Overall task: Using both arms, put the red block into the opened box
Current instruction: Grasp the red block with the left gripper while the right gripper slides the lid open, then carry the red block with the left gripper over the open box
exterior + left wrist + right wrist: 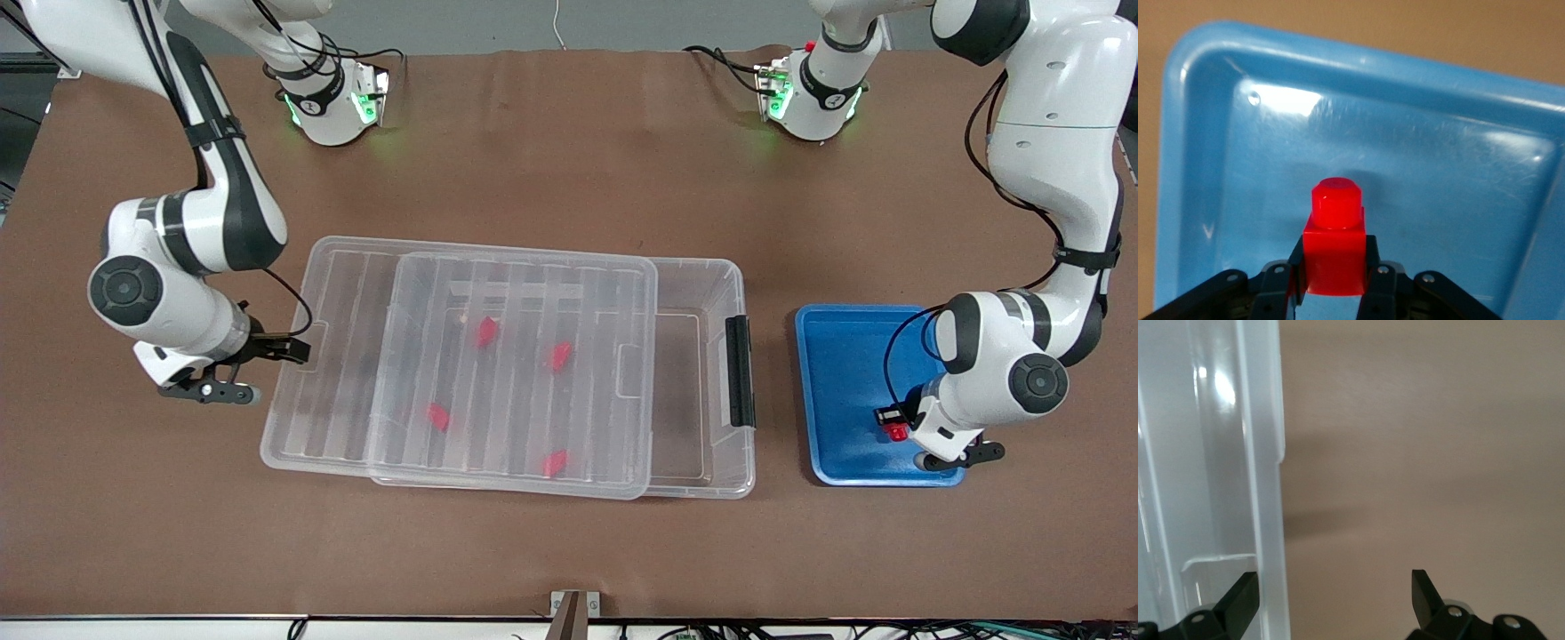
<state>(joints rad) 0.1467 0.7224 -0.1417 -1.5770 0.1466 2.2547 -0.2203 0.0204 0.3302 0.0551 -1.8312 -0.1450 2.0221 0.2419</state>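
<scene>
In the blue tray point(836, 391), your left end effector point(1333, 293) is clamped on the red block point(1335, 240), nub pointing away; the box point(702, 391) lies toward the right arm, whose end effector point(1335, 597) gapes astride its lid edge point(1268, 520).

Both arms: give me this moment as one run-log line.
left gripper: shut on red block, in blue tray | right gripper: open, straddling lid edge | box: lid slid partway, four blocks inside
</scene>
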